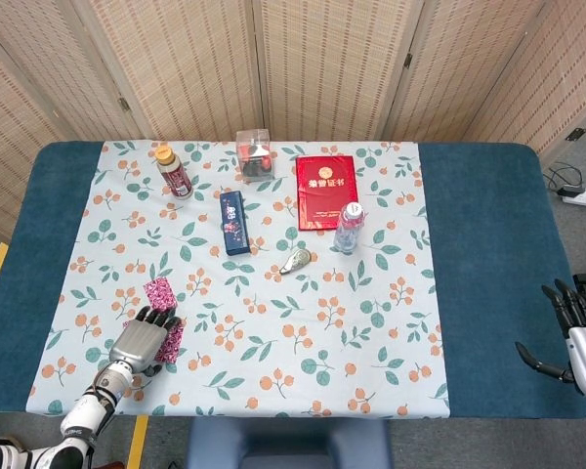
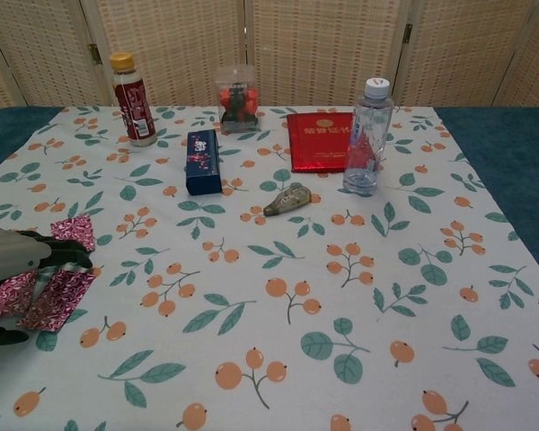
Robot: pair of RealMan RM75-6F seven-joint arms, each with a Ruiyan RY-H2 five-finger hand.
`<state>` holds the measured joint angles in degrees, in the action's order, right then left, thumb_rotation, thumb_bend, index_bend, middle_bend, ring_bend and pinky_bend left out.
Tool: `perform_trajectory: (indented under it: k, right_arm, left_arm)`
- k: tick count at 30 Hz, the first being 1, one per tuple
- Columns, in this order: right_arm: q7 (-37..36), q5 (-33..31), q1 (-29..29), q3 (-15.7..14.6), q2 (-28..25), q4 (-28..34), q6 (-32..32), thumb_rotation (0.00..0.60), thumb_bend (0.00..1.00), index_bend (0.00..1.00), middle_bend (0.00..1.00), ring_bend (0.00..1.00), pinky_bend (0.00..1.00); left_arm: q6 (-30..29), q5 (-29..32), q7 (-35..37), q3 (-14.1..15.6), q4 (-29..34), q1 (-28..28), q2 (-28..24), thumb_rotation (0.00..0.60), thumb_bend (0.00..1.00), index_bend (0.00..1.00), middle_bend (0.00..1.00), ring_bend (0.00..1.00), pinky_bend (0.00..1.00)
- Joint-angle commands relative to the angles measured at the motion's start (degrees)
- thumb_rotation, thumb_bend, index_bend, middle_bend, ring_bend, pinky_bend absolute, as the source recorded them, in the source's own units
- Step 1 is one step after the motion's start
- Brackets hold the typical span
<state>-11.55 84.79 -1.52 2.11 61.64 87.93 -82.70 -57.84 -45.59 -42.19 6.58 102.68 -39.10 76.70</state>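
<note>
A clear plastic box (image 1: 255,154) with dark red contents is seen on the floral tablecloth (image 1: 273,322). The red patterned pouch (image 2: 49,285) is grasped by the left hand (image 1: 143,339); the right hand (image 1: 576,332) is released, fingers spread.

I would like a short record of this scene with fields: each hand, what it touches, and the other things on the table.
left hand: the left hand rests on a red patterned packet at the near left of the floral tablecloth
right hand: the right hand is off the right table edge, fingers apart, holding nothing
far row: brown drink bottle, clear plastic box, red certificate booklet
middle: dark blue box, water bottle, small oval object
</note>
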Motion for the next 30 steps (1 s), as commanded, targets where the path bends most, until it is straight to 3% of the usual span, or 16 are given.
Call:
perform_trajectory:
  k: [1, 10, 18, 30]
  right_arm:
    - [-0.1, -0.1, 0.1, 0.0, 0.0, -0.1, 0.0, 0.326, 0.33, 0.00, 0.00, 0.00, 0.00]
    - [-0.5, -0.3, 0.1, 0.0, 0.1, -0.5, 0.1, 0.328, 0.33, 0.00, 0.00, 0.00, 0.00]
    - [-0.9, -0.4, 0.0, 0.1, 0.2, -0.8, 0.4, 0.328, 0.33, 0.00, 0.00, 0.00, 0.00]
    - [-1.4, -0.1, -0.4, 0.3, 0.3, -1.2, 0.6, 0.329, 0.33, 0.00, 0.00, 0.00, 0.00]
  left_arm:
    - [0.1, 0.4, 0.0, -0.2, -0.4, -0.2, 0.3, 0.580, 0.31, 0.11, 0.00, 0.00, 0.00]
    - [0.5, 1.6, -0.3, -0.7, -1.3, -0.9, 1.5, 0.585, 0.32, 0.13, 0.00, 0.00, 0.00]
    - [-0.4, 1.3, 0.1, -0.9, -1.4, -0.8, 1.9, 0.589, 0.33, 0.25, 0.00, 0.00, 0.00]
    - [-3.3, -1.8, 1.5, 0.4, 2.7, 1.1, -1.0, 0.589, 0.33, 0.25, 0.00, 0.00, 0.00]
